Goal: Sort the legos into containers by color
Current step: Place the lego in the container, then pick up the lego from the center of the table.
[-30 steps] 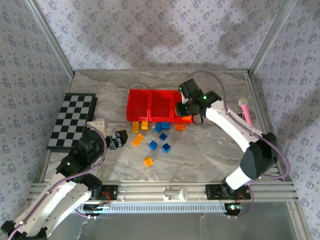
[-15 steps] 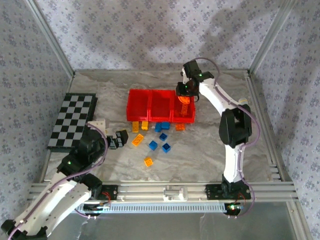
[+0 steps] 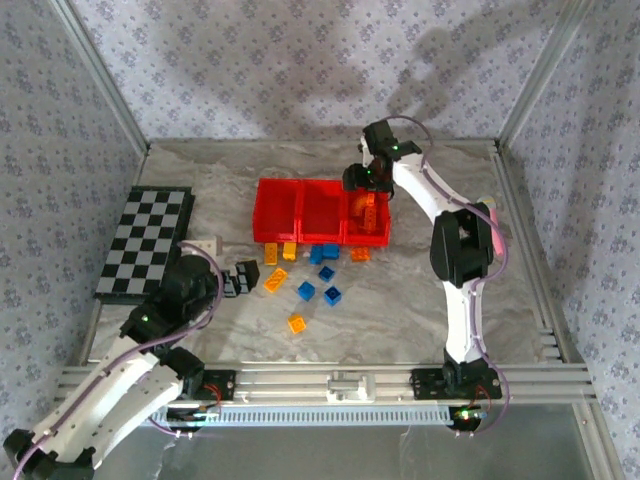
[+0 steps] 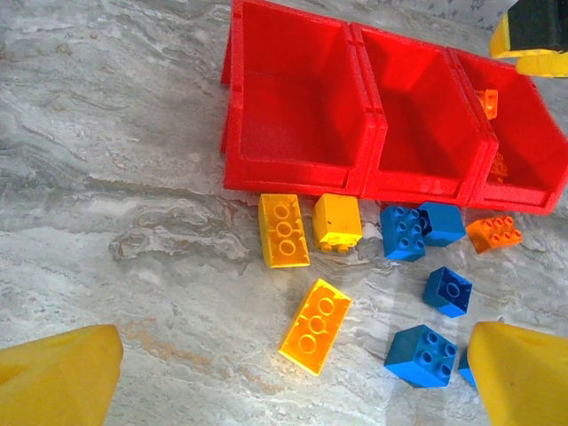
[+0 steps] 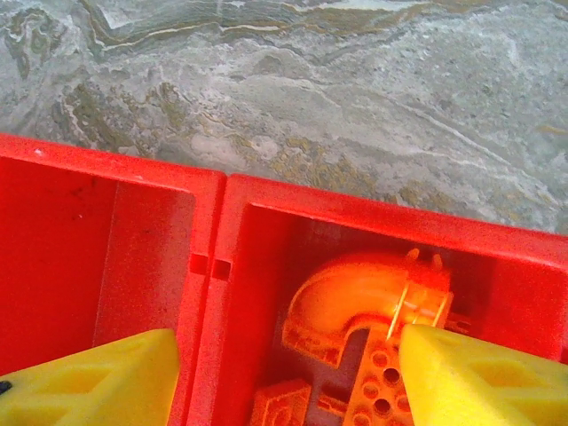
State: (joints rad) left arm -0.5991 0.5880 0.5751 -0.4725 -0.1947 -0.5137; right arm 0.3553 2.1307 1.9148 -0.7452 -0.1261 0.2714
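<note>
Three joined red containers (image 3: pixel 300 184) stand mid-table. My right gripper (image 3: pixel 364 186) hovers over the rightmost one, open, with its yellow fingers (image 5: pixel 484 373) spread wide. Below them an orange curved arch (image 5: pixel 355 297) lies free in that bin (image 5: pixel 373 217), on other orange legos (image 5: pixel 377 386). Loose legos lie in front of the bins: yellow-orange ones (image 4: pixel 284 230), blue ones (image 4: pixel 422 355) and an orange one (image 4: pixel 494 233). My left gripper (image 4: pixel 288 377) is open and well above the table, and a yellow oblong brick (image 4: pixel 315 326) lies just ahead of its jaws, untouched. The left and middle bins (image 4: pixel 293 182) hold nothing that I can see.
A black-and-white checkered board (image 3: pixel 147 240) lies at the left edge. A pink cylinder (image 3: pixel 492 212) peeks out behind the right arm's elbow. A small white block (image 3: pixel 205 244) sits near my left wrist. Aluminium frame posts bound the table.
My right arm moved from the front of the right bin to above it. Its jaws opened and the orange arch now lies in the bin. The left arm barely shifted.
</note>
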